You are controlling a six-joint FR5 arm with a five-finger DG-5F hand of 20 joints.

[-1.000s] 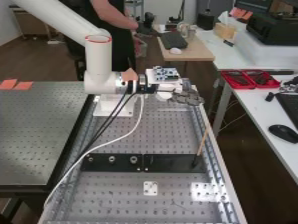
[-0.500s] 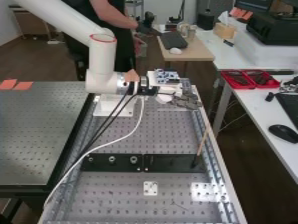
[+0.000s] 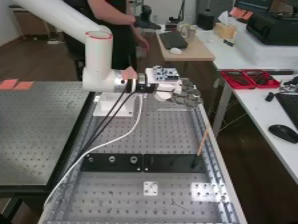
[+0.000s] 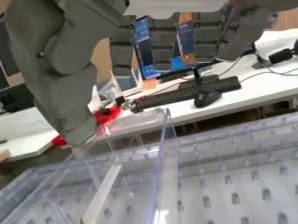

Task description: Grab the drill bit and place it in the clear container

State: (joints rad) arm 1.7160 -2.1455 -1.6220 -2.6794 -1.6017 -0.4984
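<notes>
Just beneath the hand, the clear container sits on the perforated tabletop. Its transparent walls overlap and blur into the holes behind them, so where one ends and another starts is hard to follow. A pale narrow strip runs through that clutter, and I can't tell whether it's the drill bit or part of the container. From the high view the container is hardly more than a faint outline below the fingers, and its contents are hard to make out.

The wrist view gives the hand from close up: fingers spread, thumb well apart from them, nothing pinched between; its upper parts are cut off. Beyond it are a dark keyboard and something red. The high view adds the white arm and, well apart from the hand, a slanting stick on a black plate.
</notes>
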